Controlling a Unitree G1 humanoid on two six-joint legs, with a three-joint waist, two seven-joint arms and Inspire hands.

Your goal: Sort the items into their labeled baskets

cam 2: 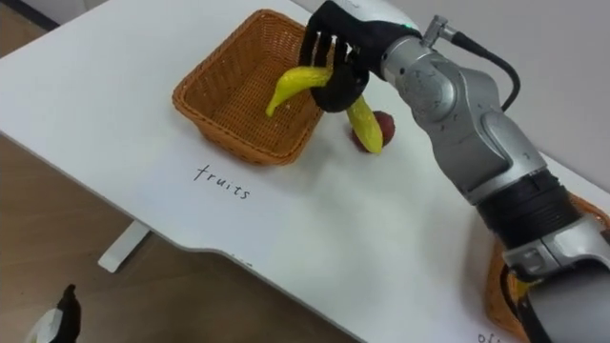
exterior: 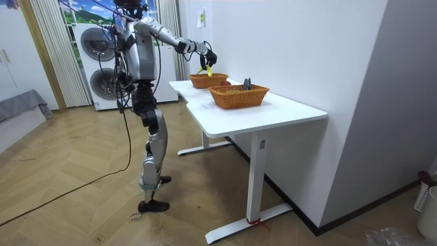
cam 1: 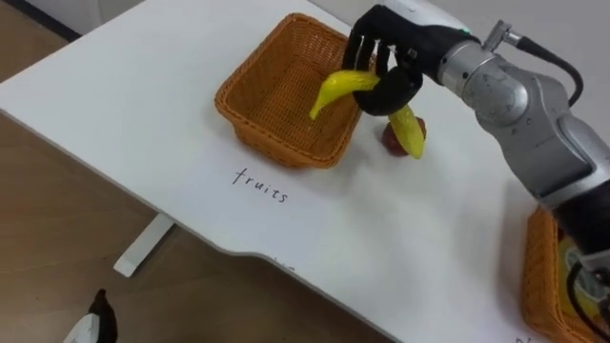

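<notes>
Left eye view: right hand (cam 1: 386, 59) grasps banana (cam 1: 338, 88), held above fruit basket (cam 1: 276, 143), over its 3 o'clock rim. Red fruit (cam 1: 391, 141) on table (cam 1: 143, 105), just beside fruit basket at 3 o'clock.
Room view: robot stands at table's far end; second basket (exterior: 239, 97) nearer camera.
Right eye view: banana tip over fruit basket interior.

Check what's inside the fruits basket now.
Bare weave, no fruit visible in the fruits basket. The right hand holds a banana over its right rim, hiding that corner.

R arm out fwd; right hand (cam 1: 393, 40) fingers curled tight.
</notes>
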